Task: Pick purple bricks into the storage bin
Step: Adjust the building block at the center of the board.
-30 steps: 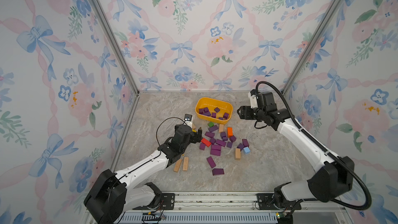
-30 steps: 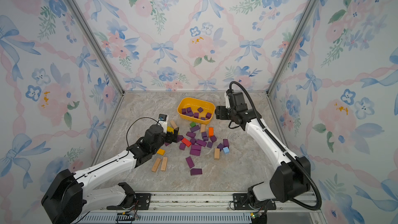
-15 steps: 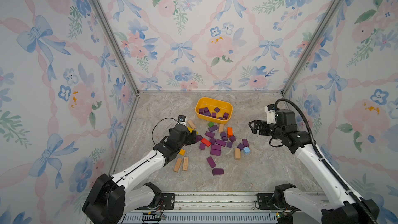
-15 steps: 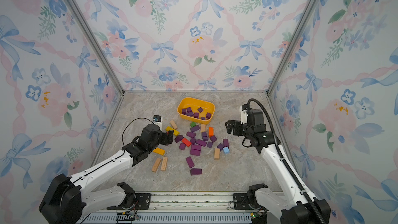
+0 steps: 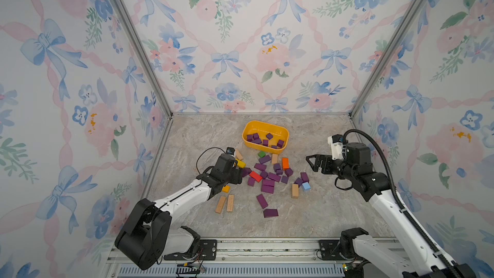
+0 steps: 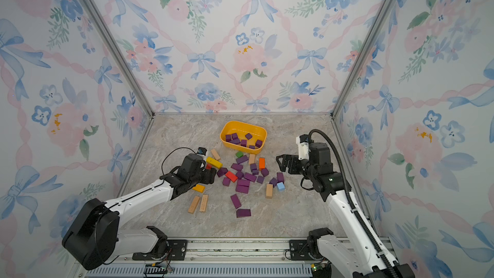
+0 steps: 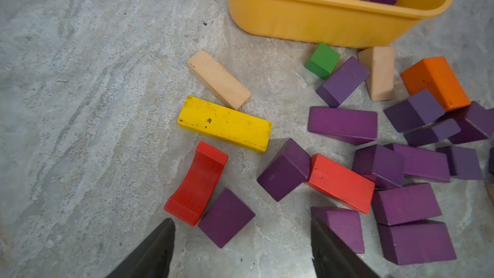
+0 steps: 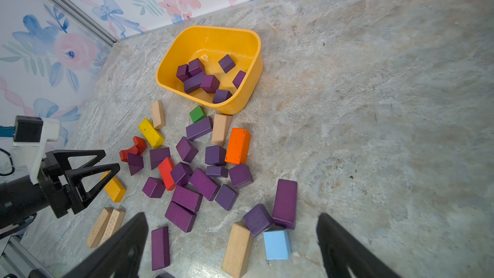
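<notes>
**Purple bricks point(image 5: 267, 183): probably light, stiff, smooth**

Your left tool point(image 7: 242, 224) and right tool point(image 8: 231, 217) both stand apart, empty. Some bricks lie in the storage bin point(image 5: 247, 132), most on the tabletop point(image 5: 203, 140) beside it. Grip 2 flat opposite faces.

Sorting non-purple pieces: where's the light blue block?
In both top views, the light blue block sits at the pile's right edge, beside a tan bar and a purple brick.

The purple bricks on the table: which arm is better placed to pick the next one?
Probably left. The left arm's fingers are open and low at the edge of the pile, with a purple brick just ahead between them. The right arm's fingers, open too, hang higher, beside the pile.
</notes>
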